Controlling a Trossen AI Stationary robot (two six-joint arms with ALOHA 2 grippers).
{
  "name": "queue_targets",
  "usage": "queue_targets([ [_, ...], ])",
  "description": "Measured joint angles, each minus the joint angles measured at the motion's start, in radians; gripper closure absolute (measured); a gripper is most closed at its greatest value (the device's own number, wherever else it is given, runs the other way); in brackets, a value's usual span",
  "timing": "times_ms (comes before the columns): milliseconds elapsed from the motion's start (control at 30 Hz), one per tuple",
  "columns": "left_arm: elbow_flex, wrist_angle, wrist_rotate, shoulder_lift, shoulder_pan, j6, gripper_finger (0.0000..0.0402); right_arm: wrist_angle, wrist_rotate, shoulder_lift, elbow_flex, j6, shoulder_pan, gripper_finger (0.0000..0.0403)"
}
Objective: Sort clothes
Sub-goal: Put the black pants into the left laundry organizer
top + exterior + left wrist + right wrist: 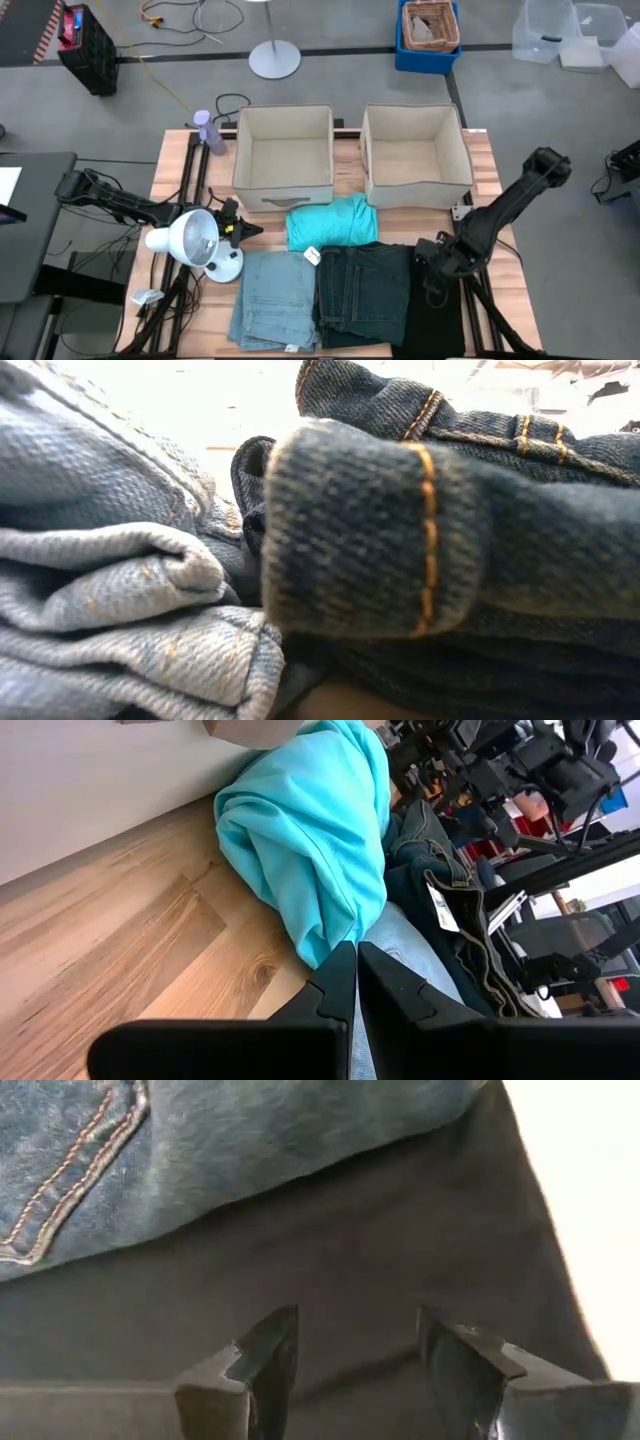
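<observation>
Four folded garments lie on the wooden table (180,190) in front of two beige boxes. The teal shirt (332,222) (310,830) lies nearest the boxes. In front of it lie the light blue jeans (275,298) (100,560), the dark jeans (365,290) (400,530) and, at the right, the black cloth (435,322) (330,1270). My left gripper (250,230) (355,970) is shut and empty, low over the table, just left of the teal shirt. My right gripper (432,265) (358,1335) is open, pointing down close over the black cloth beside the dark jeans' edge (200,1140). My right gripper's open fingers (275,1345) stand close over the black cloth's far part, one on each side of a flat stretch of it. I cannot tell whether the fingertips touch the cloth.
The two beige fabric boxes (283,155) (415,155) stand open at the table's far side. A white lamp (190,240) stands at the left beside my left arm, and a purple bottle (207,130) stands at the far left corner.
</observation>
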Motion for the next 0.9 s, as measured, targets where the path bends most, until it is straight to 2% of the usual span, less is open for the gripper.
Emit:
queue_targets([
  [433,0.000,-0.001,0.000,0.000,0.000,0.000,0.0391,0.087,0.050,0.267,0.013,0.202,0.096,0.0188],
  [700,0.000,-0.002,0.001,0.000,0.000,0.000,0.0391,0.098,0.083,0.289,0.012,0.216,0.087,0.0192],
  [800,0.000,-0.002,0.001,0.000,0.000,0.000,0.0391,0.101,0.082,0.281,0.010,0.215,0.084,0.0217],
  [900,0.000,-0.001,0.001,0.000,0.000,-0.001,0.0391,0.113,0.083,0.281,0.010,0.215,0.084,0.0270],
])
